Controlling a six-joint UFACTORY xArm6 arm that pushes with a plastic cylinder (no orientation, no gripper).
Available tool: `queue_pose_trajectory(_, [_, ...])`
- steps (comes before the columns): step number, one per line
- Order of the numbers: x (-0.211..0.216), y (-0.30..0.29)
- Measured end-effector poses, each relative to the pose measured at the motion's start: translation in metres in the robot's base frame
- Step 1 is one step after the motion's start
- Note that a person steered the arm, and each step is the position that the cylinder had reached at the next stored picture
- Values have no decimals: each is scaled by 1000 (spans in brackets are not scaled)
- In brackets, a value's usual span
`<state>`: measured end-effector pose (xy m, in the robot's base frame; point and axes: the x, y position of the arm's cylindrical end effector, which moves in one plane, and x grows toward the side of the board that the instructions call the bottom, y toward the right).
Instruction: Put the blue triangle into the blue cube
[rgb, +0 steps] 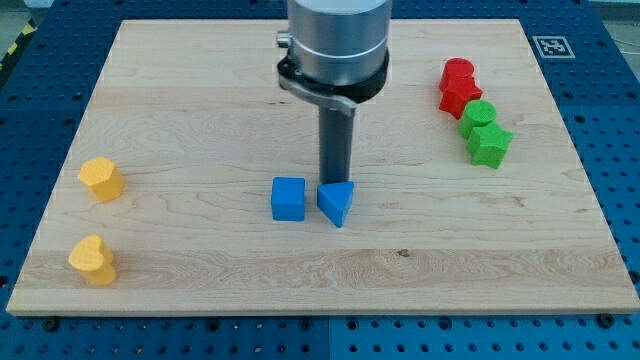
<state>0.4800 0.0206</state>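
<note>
blue triangle (337, 203) just beside the blue cube (288, 198) — my tip (335, 184) (no gripper fitted) is just behind the triangle.

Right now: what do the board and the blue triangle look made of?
Board: pale wood, matte, going by the visible grain lines and small knots. Blue triangle: probably moulded plastic or painted wood, since the colour is uniform, slightly sheened and shows no grain. My tip sits just behind it.

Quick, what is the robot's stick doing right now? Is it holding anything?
My tip: no gripper, so it holds nothing; it sits just behind the small blue triangle block, on the side toward the view's top, with the blue cube block to the triangle's left.
</note>
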Motion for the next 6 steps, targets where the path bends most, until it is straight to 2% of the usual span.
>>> queue_pose_trajectory(2, [4,59])
queue_pose_trajectory(3, [34,70])
queue_pose_trajectory(4, [48,54])
queue_pose_trajectory(6, [48,15])
